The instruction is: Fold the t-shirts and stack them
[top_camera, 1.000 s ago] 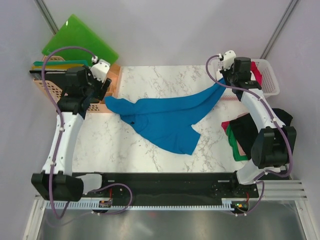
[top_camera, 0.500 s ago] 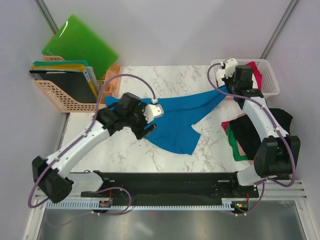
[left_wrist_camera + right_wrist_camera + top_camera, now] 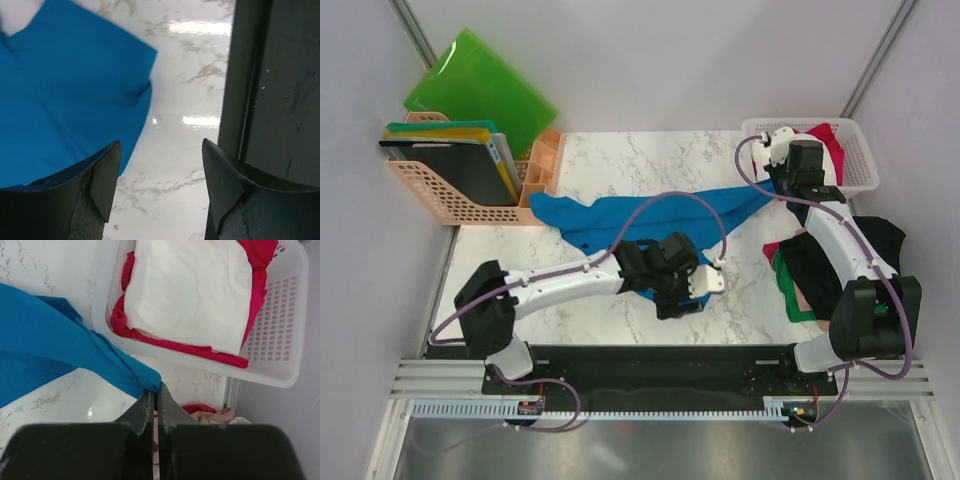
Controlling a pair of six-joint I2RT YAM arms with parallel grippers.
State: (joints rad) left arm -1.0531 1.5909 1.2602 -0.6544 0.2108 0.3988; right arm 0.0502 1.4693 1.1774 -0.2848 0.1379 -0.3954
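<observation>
- The bright blue cloth t-shirt (image 3: 650, 215) lies spread and rumpled across the middle of the white marble counter (image 3: 650, 155). In the top view it runs from left of centre up towards the right.
- Right jaws: I read them as fully closed on one tip of the blue t-shirt. In the right wrist view the cloth is pinched between the two fingers at lower centre, just beside the basket's near wall. That end of the shirt is drawn into a narrow strip.
- Left jaws: standing wide apart with nothing between them.
- In the left wrist view, bare marble shows in the gap and the blue cloth fills the upper left, one corner of its edge reaching towards centre. I cannot tell whether the left-hand finger touches the cloth.
- The left arm (image 3: 570, 280) reaches across the lower centre of the top view, its wrist at the shirt's lower edge.
- A black rail (image 3: 270, 100) fills the right side of the left wrist view.
- The white plastic lattice basket (image 3: 280, 340), upper right in the top view, holds a folded white t-shirt (image 3: 190, 290) lying on a red t-shirt (image 3: 260, 295).
- At the right edge of the counter there is a heap: a black t-shirt (image 3: 812, 262), a green t-shirt (image 3: 783, 285) and a pale pink t-shirt (image 3: 804, 299).
- At the upper left, a peach plastic rack (image 3: 440, 200) holds black, yellow and teal folders (image 3: 480, 85).
</observation>
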